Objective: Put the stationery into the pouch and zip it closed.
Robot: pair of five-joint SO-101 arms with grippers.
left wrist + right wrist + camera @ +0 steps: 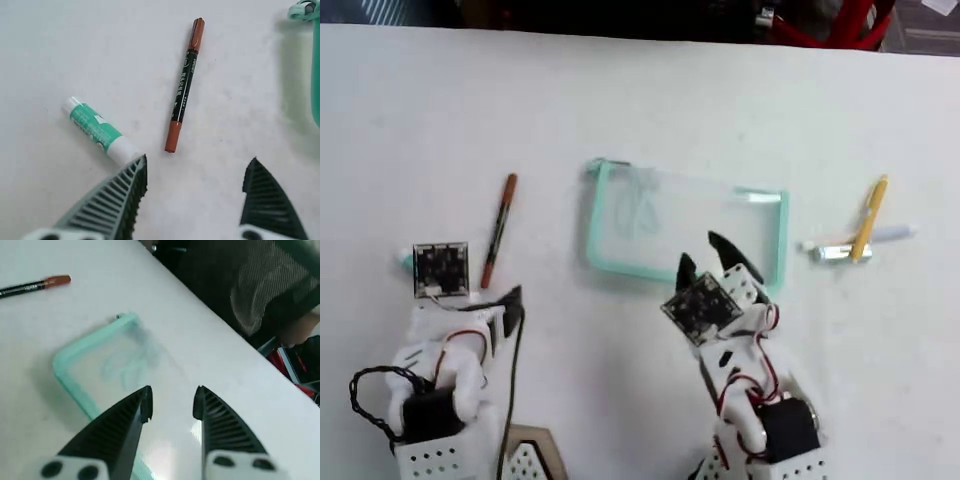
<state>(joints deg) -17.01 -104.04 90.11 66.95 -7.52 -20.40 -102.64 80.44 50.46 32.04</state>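
A clear pouch with a mint-green rim (602,225) lies flat mid-table, its zip pull (302,10) at the far left corner. A brown-capped black marker (499,230) lies left of it, and a green and white glue stick (97,131) lies left of the marker. My left gripper (197,162) stands open just short of both, holding nothing. My right gripper (702,252) is open above the pouch's near edge (65,352), also with nothing in it. To the right of the pouch lie a yellow pen (869,218) and a white pen (892,236), crossed.
The white table (640,110) stretches bare behind the pouch. A dark chair (260,285) and red items (830,25) stand beyond the far edge. A black cable (370,395) loops beside the left arm's base.
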